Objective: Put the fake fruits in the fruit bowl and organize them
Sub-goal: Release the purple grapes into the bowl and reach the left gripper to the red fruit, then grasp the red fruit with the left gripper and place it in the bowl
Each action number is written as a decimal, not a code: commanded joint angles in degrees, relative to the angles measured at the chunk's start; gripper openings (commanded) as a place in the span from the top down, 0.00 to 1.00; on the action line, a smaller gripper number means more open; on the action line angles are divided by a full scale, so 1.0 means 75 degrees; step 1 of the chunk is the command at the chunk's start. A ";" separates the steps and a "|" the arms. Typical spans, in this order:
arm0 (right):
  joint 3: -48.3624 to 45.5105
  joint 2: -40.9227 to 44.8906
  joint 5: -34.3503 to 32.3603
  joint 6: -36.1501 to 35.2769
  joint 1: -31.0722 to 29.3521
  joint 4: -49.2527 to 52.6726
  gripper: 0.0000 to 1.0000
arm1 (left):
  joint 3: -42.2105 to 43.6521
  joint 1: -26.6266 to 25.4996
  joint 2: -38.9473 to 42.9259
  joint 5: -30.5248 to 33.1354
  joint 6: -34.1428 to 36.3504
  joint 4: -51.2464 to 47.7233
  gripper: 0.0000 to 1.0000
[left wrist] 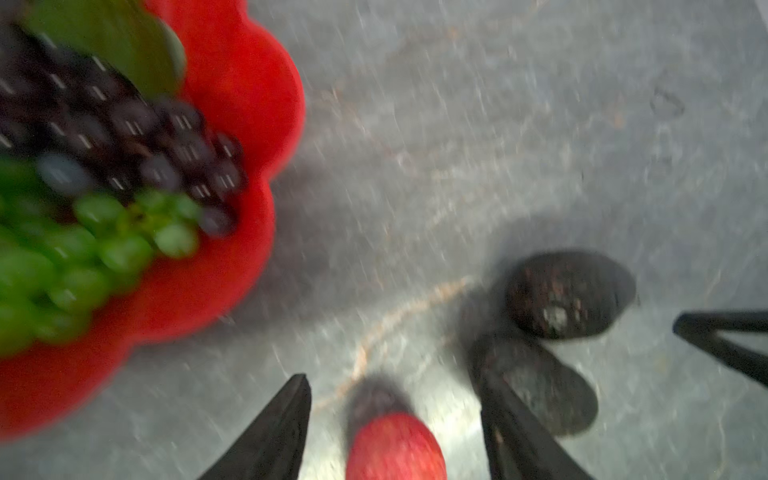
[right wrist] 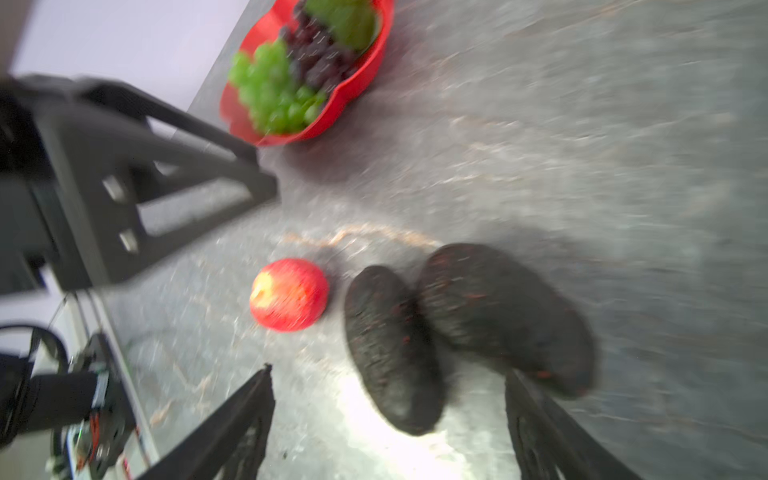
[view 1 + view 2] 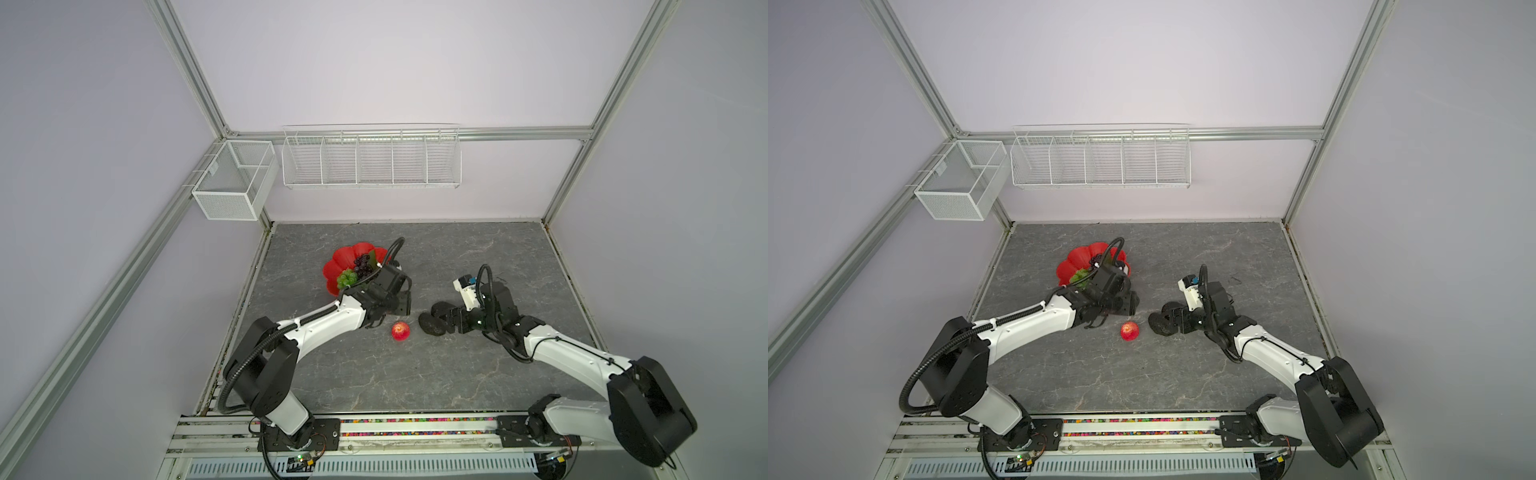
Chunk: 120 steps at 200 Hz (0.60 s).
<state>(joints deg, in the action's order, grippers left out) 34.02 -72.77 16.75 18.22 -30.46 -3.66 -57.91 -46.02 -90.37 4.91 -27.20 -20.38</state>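
While the green grape bunch and the dark purple grape bunch lie side by side in the red fruit bowl, you have three fruits left out on the grey tabletop: the small red apple and, just beside it, two dark bumpy avocados touching each other. Your left claw is spread and empty, and the apple shows between its fingers in the wrist view. Your right claw is likewise spread and straddles the nearer avocado without pinching it. Expect the apple to be light, hard and glossy, so it will likely roll or squirt out of an off-centre pinch; close across its widest girth. The avocados look stiff, and their rough skin should grip well. Take one across its short width, mindful that a finger must slip into the tight seam against its neighbour.
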 commanded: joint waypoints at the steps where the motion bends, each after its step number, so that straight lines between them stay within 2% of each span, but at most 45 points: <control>1: -0.0099 0.0179 -0.0109 -0.0332 -0.0152 -0.0032 0.12 | 0.0397 -0.0263 0.0301 0.0176 -0.0816 -0.0299 0.33; 43: -0.0142 0.0474 -0.0130 -0.0498 -0.0165 0.0157 0.12 | 0.0461 -0.0369 0.0036 0.0284 -0.0645 -0.0443 0.32; 89: -0.0317 0.0644 -0.0251 -0.0385 -0.0165 0.0042 0.12 | 0.0456 -0.0371 -0.0425 -0.0257 -0.0437 -0.0283 0.32; 120: -0.0213 0.0609 -0.0213 -0.0479 -0.0165 0.0122 0.12 | 0.0357 -0.0368 -0.0738 -0.0279 -0.0453 -0.0310 0.32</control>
<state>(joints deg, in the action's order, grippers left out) 32.60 -69.01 15.49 15.99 -31.55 -3.44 -54.39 -48.77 -94.15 3.64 -30.81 -22.65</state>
